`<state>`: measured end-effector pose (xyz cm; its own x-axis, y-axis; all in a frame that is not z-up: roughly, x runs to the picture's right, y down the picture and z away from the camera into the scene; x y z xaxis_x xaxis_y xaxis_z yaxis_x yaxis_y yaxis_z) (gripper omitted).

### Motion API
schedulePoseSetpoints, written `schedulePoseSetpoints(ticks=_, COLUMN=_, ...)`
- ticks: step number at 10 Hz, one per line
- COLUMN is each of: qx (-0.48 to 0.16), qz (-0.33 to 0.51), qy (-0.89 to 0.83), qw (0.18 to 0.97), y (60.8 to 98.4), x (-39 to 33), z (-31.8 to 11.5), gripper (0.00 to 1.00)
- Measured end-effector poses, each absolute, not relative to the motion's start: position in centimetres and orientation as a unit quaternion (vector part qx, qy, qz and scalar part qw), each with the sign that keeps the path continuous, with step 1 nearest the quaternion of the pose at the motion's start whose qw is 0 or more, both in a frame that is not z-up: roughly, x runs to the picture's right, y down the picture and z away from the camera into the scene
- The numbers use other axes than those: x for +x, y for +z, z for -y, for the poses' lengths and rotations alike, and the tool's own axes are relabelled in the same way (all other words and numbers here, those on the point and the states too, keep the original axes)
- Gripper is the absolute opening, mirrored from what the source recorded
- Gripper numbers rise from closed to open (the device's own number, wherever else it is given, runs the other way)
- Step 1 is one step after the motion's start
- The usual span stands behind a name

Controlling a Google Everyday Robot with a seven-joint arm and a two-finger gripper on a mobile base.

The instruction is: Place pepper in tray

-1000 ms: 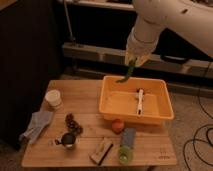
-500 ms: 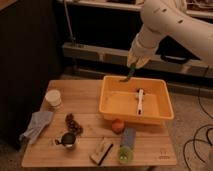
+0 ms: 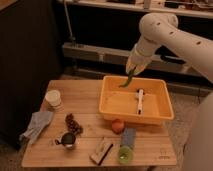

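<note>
Setting: a robotics test lab or workshop. Indicators: a large white jointed robot arm [image 3: 175, 37] at 1 o'clock, dark metal rack shelving [image 3: 95, 50] along 12 o'clock, and a light wooden table [image 3: 80, 95] at centre carrying assorted props. The gripper [image 3: 132, 67] hangs over the rectangular orange-yellow plastic tray [image 3: 150, 119], clamped on a slender dark green chili pepper [image 3: 128, 80].
</note>
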<state>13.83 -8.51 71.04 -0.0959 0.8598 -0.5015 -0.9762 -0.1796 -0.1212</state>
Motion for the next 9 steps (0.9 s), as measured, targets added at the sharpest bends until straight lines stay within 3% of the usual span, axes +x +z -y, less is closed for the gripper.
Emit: schedulePoseSetpoints(ticks=9, qx=-0.297, qz=-0.13, qy=0.709, qw=0.626, y=76.2, x=11.9, z=4.4, gripper=0.0)
